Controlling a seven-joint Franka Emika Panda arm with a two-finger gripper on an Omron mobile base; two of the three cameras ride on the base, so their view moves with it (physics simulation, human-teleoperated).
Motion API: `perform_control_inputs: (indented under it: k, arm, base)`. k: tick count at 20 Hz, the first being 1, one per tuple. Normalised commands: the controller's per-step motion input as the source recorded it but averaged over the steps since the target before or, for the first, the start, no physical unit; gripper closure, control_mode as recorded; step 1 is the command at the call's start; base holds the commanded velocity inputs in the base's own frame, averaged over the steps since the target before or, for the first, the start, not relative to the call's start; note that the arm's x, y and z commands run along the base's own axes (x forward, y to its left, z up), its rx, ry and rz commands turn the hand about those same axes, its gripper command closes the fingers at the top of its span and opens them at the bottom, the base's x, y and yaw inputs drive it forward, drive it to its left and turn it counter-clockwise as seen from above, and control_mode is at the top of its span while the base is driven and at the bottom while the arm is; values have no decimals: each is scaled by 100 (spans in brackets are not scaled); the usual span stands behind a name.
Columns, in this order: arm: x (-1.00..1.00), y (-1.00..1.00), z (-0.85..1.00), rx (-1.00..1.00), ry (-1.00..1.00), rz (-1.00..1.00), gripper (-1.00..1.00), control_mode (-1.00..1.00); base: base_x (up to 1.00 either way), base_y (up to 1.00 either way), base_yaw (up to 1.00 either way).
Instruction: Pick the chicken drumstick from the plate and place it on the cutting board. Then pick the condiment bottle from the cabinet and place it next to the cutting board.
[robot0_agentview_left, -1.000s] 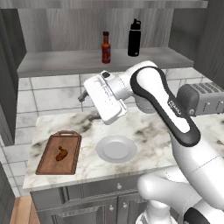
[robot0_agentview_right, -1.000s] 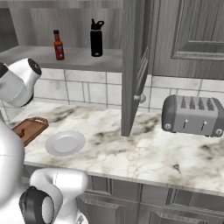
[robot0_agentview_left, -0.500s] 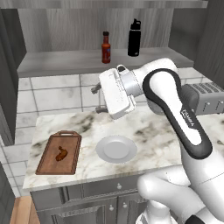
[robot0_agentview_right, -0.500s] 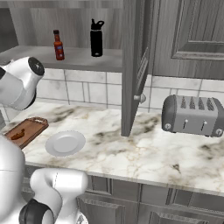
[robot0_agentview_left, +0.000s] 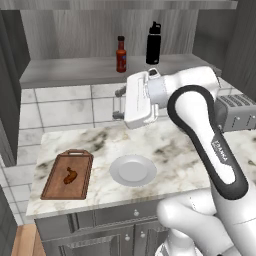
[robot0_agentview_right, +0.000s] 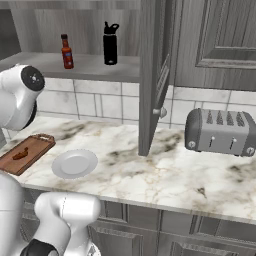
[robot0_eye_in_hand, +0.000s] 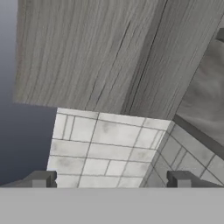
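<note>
The chicken drumstick (robot0_agentview_left: 70, 175) (robot0_agentview_right: 20, 154) lies on the reddish-brown cutting board (robot0_agentview_left: 54, 186) (robot0_agentview_right: 35, 146) at the counter's left. To its right sits the plate (robot0_agentview_left: 132, 170) (robot0_agentview_right: 75, 163), bare. The red condiment bottle (robot0_agentview_left: 120, 55) (robot0_agentview_right: 66, 52) stands upright on the cabinet shelf (robot0_agentview_left: 75, 72) (robot0_agentview_right: 90, 65). My gripper (robot0_agentview_left: 118, 103) (robot0_eye_in_hand: 111, 181) hangs open and holds nothing. It is above the counter and below the shelf's front edge, just under the bottle. In the hand view its fingertips (robot0_eye_in_hand: 39, 179) face the tiled wall and grey wood grain.
A taller black bottle (robot0_agentview_left: 153, 44) (robot0_agentview_right: 110, 44) stands on the shelf right of the red one. An open cabinet door (robot0_agentview_right: 152, 75) juts out over the counter. A toaster (robot0_agentview_left: 237, 112) (robot0_agentview_right: 222, 132) sits at the right. Drawers run below the counter.
The hand has swung to the right and slightly upward, away from the cutting board and toward the shelf, turning as it went. Its jaws stayed open. The drumstick, plate and bottles have not moved.
</note>
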Motion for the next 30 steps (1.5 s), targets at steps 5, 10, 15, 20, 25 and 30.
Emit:
perform_control_inputs:
  k: [5, 10, 15, 20, 25, 30]
  arm:
    - [0, -19, 12, 9, 0, -15, -100, -100]
    - [16, -18, 1, 12, 0, -6, -100, -100]
    - [24, -15, 0, 13, 1, -1, -100, -100]
    - [19, -9, 5, 11, 2, 0, -100, -100]
    - [1, -5, 21, 6, 0, 0, -100, -100]
    - [0, -2, 27, 2, 0, 0, -100, -100]
  base:
    - [0, 0, 0]
    - [0, 0, 0]
    - [0, 0, 0]
    - [0, 0, 0]
    - [0, 0, 0]
    - [0, 0, 0]
